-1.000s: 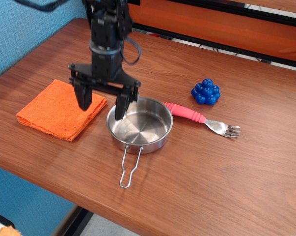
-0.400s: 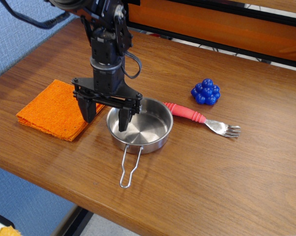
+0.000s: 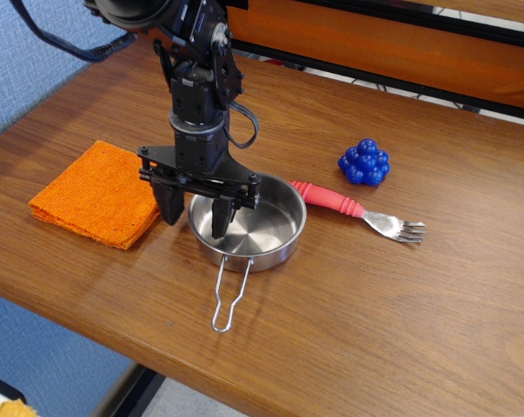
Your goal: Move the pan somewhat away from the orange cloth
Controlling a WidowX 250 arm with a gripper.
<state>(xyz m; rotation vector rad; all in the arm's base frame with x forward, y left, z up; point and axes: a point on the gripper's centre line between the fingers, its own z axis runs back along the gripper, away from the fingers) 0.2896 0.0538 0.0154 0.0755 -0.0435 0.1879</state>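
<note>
You are setting up grasp: end effector point(image 3: 196, 215) gaping wide, holding nothing, straddling pan point(image 3: 248, 220) near rim, one finger inside, one outside. Orange cloth point(image 3: 95, 193) just beyond outer finger. Next: closing on rim, dragging pan away.

No legible text, label, brand, number or sign appears anywhere in the view.
</note>
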